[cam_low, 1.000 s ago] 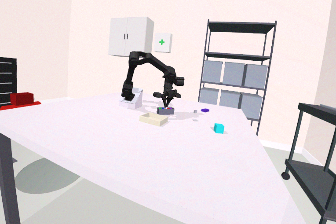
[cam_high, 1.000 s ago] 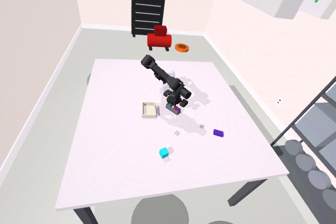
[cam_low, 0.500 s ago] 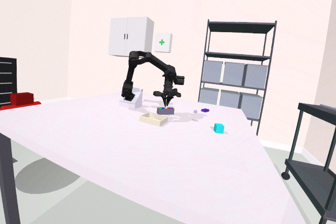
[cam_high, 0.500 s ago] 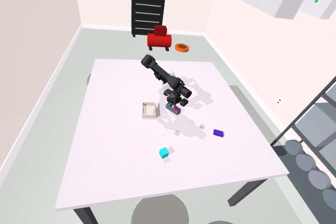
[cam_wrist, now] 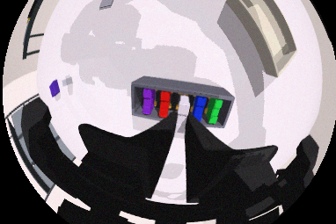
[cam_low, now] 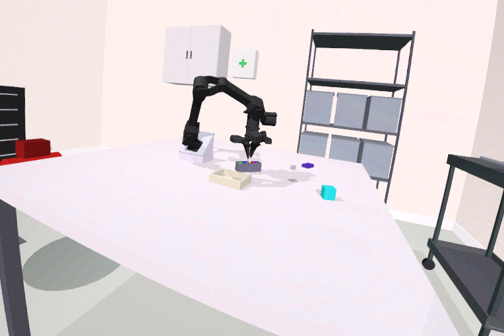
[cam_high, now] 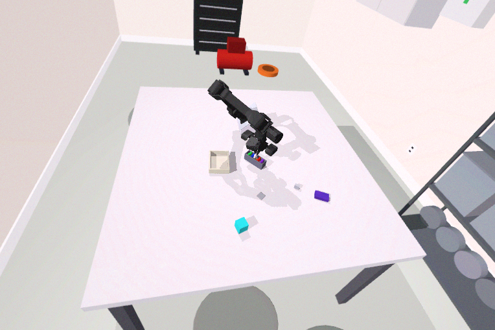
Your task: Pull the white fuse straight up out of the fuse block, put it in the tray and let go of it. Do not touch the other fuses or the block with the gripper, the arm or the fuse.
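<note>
Here the end effector (cam_low: 251, 156) hung just above the fuse block (cam_low: 248, 166), its dark fingers pressed in on the white fuse (cam_wrist: 177, 141) — a pale sliver between the tips in the wrist view. The fuse was lifted over the block's middle slot, which showed dark between the red fuse (cam_wrist: 164, 104) and the blue fuse (cam_wrist: 199, 107); a purple fuse (cam_wrist: 147, 101) and a green fuse (cam_wrist: 215, 111) sat at the block's ends. The tray (cam_low: 229, 178) lay just beside the block on the counter (cam_low: 210, 235). Well apart from them lay a cyan cube (cam_low: 328, 191) and a purple block (cam_low: 307, 165) — both small.
</note>
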